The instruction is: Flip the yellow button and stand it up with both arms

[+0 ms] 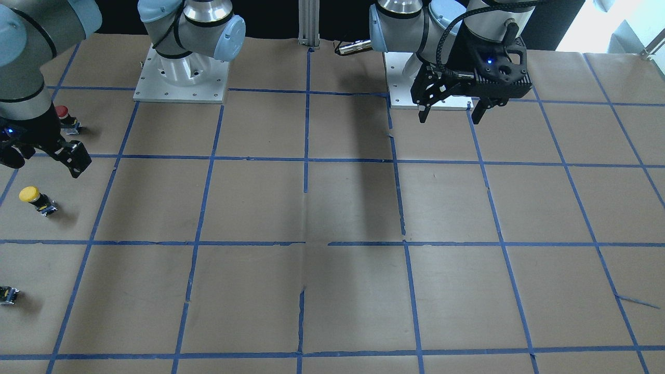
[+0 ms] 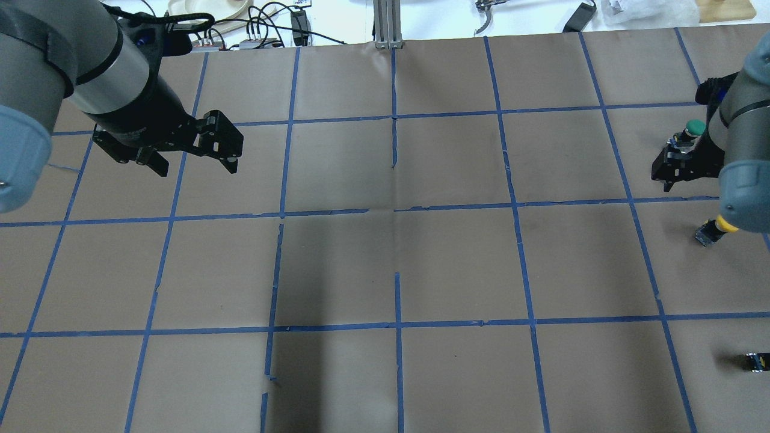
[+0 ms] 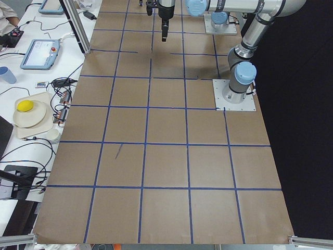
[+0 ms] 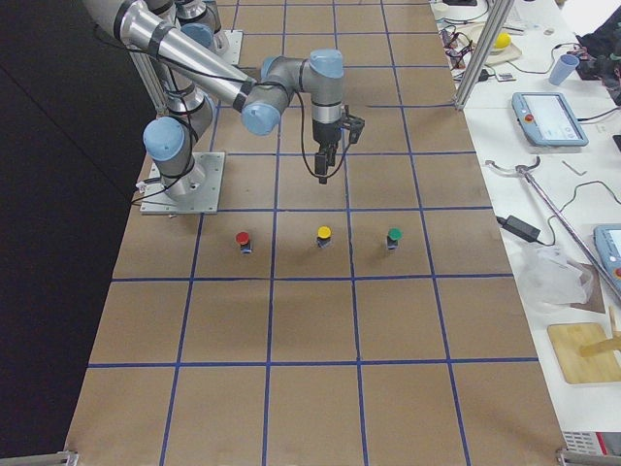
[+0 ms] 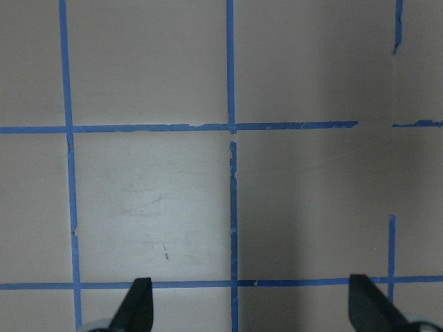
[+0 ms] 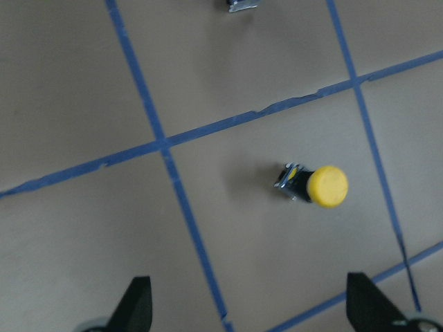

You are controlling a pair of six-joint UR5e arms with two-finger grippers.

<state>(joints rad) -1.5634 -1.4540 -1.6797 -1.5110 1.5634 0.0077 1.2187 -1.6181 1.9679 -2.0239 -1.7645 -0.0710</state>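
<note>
The yellow button (image 4: 323, 236) stands upright, cap on top, near the table's end on my right. It also shows in the front-facing view (image 1: 35, 200), in the overhead view (image 2: 714, 230) partly behind my right arm's elbow cap, and in the right wrist view (image 6: 315, 185). My right gripper (image 1: 44, 160) is open and empty. It hovers above the table beside the button without touching it, and its fingertips (image 6: 135, 308) frame bare paper. My left gripper (image 2: 195, 161) is open and empty, far away over the table's other half (image 1: 450, 117), with only grid lines below it (image 5: 250, 308).
A red-capped button (image 4: 243, 239) and a green-capped button (image 4: 393, 236) stand on either side of the yellow one. The red button (image 1: 62, 115) is close behind my right gripper. The arm bases (image 1: 182, 78) are bolted at the robot's edge. Brown paper with blue tape lines (image 2: 397, 210) covers the table.
</note>
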